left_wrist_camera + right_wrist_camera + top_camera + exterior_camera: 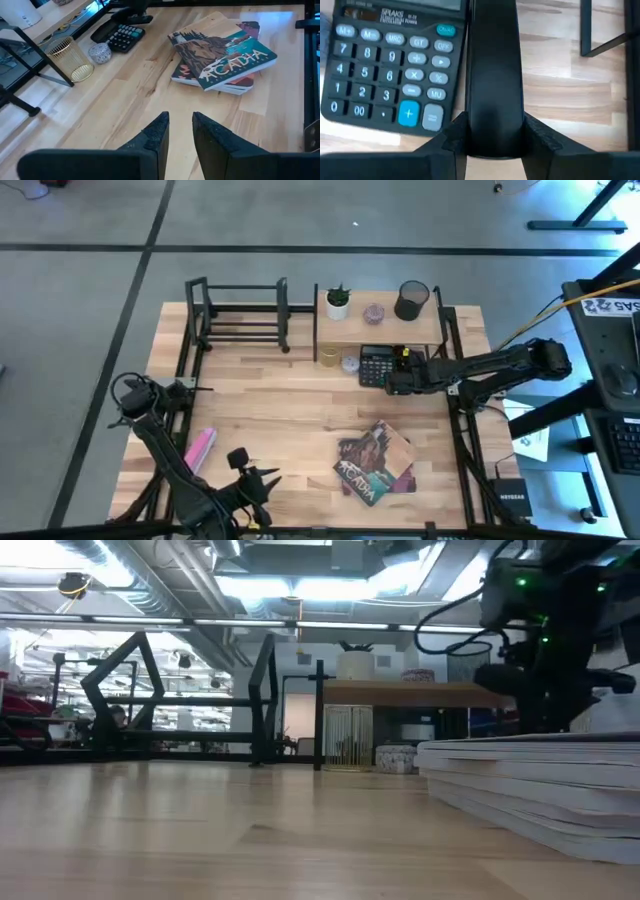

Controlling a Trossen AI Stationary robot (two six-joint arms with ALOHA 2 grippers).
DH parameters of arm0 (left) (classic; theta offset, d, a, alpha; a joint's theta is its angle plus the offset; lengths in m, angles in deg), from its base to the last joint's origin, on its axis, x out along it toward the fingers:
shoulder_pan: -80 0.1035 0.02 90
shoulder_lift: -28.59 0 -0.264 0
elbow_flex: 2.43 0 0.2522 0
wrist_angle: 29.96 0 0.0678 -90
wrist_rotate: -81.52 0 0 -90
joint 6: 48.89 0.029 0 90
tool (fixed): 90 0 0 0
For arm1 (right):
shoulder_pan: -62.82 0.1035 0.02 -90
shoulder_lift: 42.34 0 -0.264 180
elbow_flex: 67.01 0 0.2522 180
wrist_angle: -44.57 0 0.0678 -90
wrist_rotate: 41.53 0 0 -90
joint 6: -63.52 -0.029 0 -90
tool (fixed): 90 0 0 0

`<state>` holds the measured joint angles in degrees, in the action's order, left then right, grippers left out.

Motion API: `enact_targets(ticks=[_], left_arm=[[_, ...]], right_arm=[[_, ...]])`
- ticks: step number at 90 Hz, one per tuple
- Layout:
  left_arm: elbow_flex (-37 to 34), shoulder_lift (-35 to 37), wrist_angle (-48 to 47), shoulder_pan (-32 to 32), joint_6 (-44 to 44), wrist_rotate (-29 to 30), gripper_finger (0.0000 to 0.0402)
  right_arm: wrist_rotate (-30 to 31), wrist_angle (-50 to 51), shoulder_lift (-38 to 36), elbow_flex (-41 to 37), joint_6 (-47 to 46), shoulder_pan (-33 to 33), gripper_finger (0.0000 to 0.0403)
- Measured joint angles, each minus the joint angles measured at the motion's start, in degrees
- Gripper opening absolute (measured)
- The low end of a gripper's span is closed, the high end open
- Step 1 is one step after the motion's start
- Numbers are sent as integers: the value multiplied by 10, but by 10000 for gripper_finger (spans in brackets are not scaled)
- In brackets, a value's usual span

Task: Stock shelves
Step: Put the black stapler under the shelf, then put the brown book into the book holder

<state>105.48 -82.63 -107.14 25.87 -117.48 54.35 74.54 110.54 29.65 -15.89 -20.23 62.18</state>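
High view: we saw the right hand (392,383) at frame centre, beside the black desk calculator (376,364) lying at the foot of the small two-level light-wood shelf (430,332); the low black metal-bar rack (240,315) stood at upper left. Its fingers looked held apart, gripping a long black object. We judged it was holding the black object beside the calculator. The left hand (180,131) waited at lower left, fingers slightly parted. The calculator read "SPLAKS"; the top paperback of the book stack (220,52) read "ACADIA".
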Motion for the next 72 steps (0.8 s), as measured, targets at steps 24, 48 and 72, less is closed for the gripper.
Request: enact_targets(ticks=[24,48,72], left_arm=[[0,0,0,0,0,0,68],[0,0,0,0,0,0,68],[0,0,2,0,-8,-5,68]], right_arm=[[9,1,0,0,13,-1,189],[-13,-59,-3,5,109,1,195],[21,-28,-5,60,129,120,197]])
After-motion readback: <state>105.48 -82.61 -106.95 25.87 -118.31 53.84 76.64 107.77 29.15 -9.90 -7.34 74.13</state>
